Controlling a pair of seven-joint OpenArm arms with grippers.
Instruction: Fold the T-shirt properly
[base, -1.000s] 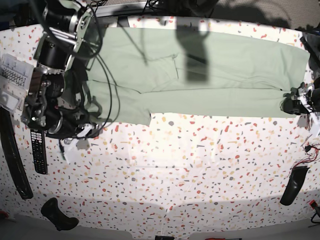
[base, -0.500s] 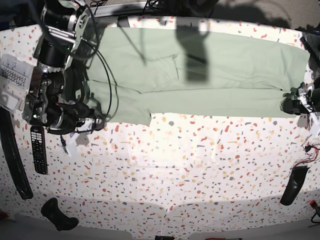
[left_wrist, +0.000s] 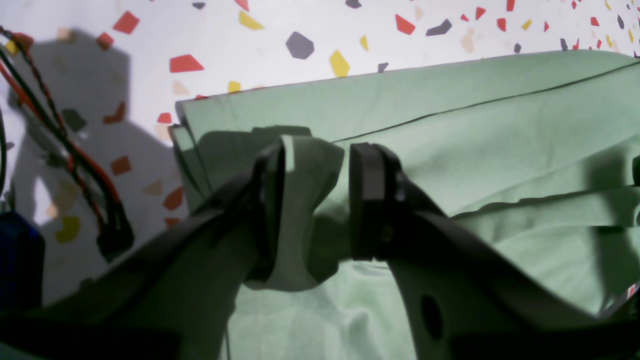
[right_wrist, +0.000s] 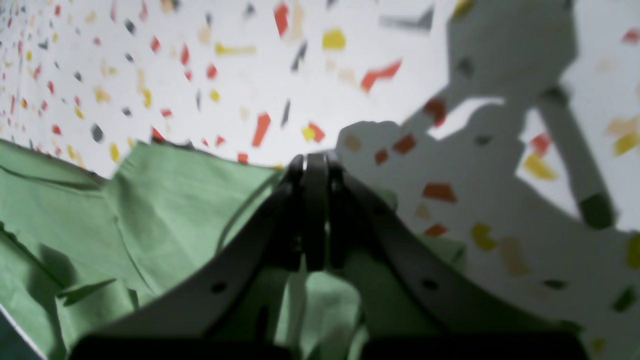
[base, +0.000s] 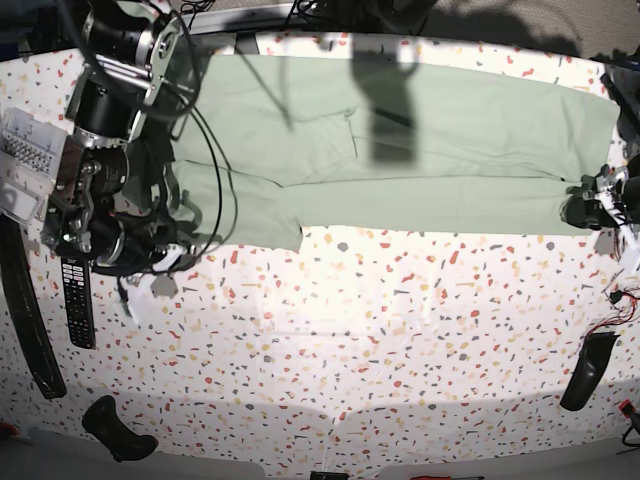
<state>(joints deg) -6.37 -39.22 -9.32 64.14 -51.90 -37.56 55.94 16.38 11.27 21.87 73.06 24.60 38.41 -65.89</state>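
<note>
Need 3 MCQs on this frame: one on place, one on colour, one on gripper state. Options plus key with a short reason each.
1. Where does the T-shirt lie on the table in the base view?
A. along the top edge
B. in the bottom corner
C. hanging off the bottom edge

2. What colour is the T-shirt?
A. dark blue
B. pale sage green
C. red

3. How does the left gripper stand?
A. wide open above bare table
B. shut on nothing
C. part open above the T-shirt

Key:
1 A, the cloth spans the upper part of the speckled table.
2 B, plain pale green in all three views.
3 C, the left wrist view shows the green cloth below the parted fingers. The right gripper has its jaws pressed together at the shirt's edge.
</note>
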